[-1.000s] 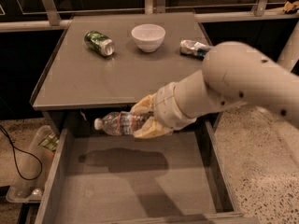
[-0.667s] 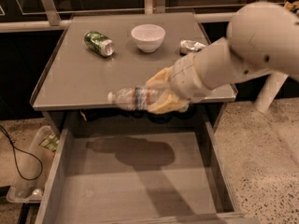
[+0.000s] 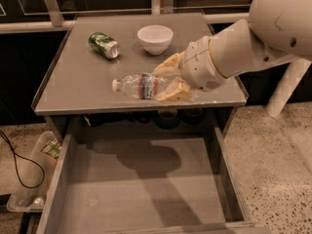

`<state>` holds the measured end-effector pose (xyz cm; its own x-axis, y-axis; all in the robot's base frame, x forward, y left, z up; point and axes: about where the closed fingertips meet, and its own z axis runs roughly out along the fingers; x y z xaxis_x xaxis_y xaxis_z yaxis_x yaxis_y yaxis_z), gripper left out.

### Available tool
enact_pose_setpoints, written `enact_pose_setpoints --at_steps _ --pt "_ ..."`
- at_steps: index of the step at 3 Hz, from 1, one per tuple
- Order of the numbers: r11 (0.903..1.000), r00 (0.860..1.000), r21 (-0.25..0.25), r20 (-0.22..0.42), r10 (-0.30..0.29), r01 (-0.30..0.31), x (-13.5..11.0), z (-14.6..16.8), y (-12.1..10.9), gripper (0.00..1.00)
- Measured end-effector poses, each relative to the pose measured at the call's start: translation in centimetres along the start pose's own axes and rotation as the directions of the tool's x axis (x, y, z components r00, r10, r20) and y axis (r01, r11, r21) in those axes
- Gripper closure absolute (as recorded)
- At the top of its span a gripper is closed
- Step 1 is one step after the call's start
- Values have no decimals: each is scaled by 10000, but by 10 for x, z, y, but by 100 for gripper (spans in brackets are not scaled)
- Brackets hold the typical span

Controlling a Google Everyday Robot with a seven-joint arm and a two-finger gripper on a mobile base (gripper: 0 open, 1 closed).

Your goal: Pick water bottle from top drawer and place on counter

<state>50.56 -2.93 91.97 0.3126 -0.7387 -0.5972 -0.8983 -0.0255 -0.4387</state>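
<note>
Wide, shallow grey top drawer (image 3: 136, 199): pulled right out at the bottom of the view, no bottle inside. Above it, flat square grey counter (image 3: 83, 82) with a thin raised rim. Thick white robot arm (image 3: 263, 38) coming in from the right, over the counter's front right part. On the far side, round white bowl (image 3: 155, 38) and, to its left, green can (image 3: 103, 45) lying on its side, both well apart from the arm's end.

Two-finger gripper (image 3: 165, 84) with pale yellowish fingers (image 3: 168, 68): pinched across the lower body of the small clear ribbed plastic water bottle (image 3: 134, 86), one finger on the far side, one on the near. Bottle horizontal, white cap (image 3: 116, 85) pointing left, over the counter's front middle. Held clear of the surface, not resting on it.

Judged light and thin-walled, so likely to dent under a hard squeeze and to roll if let go on its side. Smooth, probably a bit slippery. Best taken across the ribbed body near the red-and-blue label band (image 3: 146, 85), as here, not at the cap. Placing judged nearly done, release not yet made.
</note>
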Motion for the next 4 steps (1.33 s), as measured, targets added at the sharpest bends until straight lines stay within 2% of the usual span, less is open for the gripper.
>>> enact_pose_setpoints --at_steps 1,2,3,4 --pt "9986 9994 479 -279 226 -212 12 2 -21 100" --pt "9845 9963 1597 -346 787 -723 40 -5 -62 100" --pt "9559 9875 2546 -203 1566 -1463 74 -5 -93 100" --pt "9428 9780 2640 88 2084 -2033 99 12 -111 100"
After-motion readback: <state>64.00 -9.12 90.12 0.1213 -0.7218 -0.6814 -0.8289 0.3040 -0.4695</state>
